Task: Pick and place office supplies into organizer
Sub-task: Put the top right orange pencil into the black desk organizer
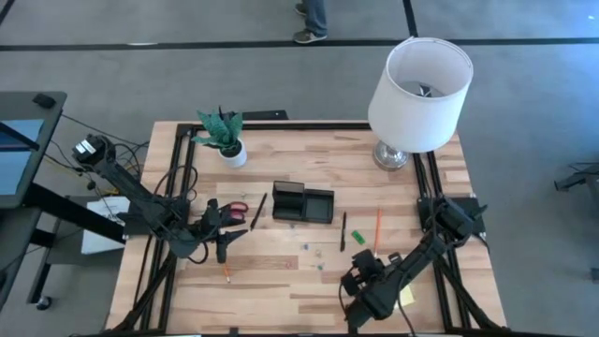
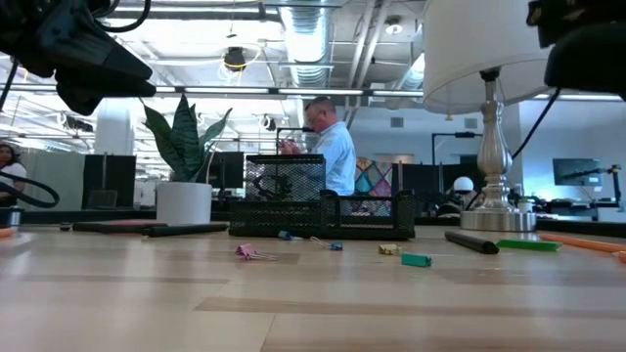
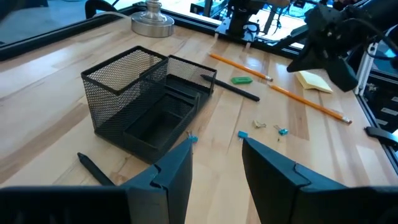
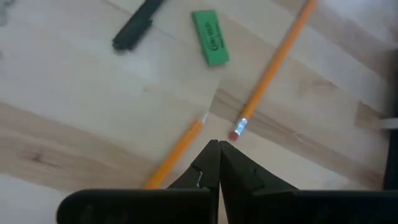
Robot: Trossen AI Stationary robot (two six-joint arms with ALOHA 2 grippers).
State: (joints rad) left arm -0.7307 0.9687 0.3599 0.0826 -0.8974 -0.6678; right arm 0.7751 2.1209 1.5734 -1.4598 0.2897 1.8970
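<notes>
right hand (image 4: 214, 163) closed, empty, hovering over two orange pencils (image 4: 273, 65) beside green eraser (image 4: 210, 37) | left hand (image 3: 216, 165) part open, empty, near scissors (image 1: 234, 210) | organizer (image 3: 149, 102) mid-bench, looks empty | clips (image 3: 261, 127), pens (image 1: 343, 231), sticky pad (image 3: 314, 81) loose on bench (image 1: 281, 271) | progress: nothing placed yet

A pale butcher-block wooden table (image 1: 281, 271) is standing on a grey floor crossed by dark lines (image 1: 140, 42). A white-shaded lamp on a silver base (image 1: 418, 92) and a spiky green plant in a white pot (image 1: 225, 136) are sitting along its far edge. Beyond, a person in a light blue shirt (image 2: 335, 152) is standing under bright ceiling lights and exposed silver ducts (image 2: 303, 34).
</notes>
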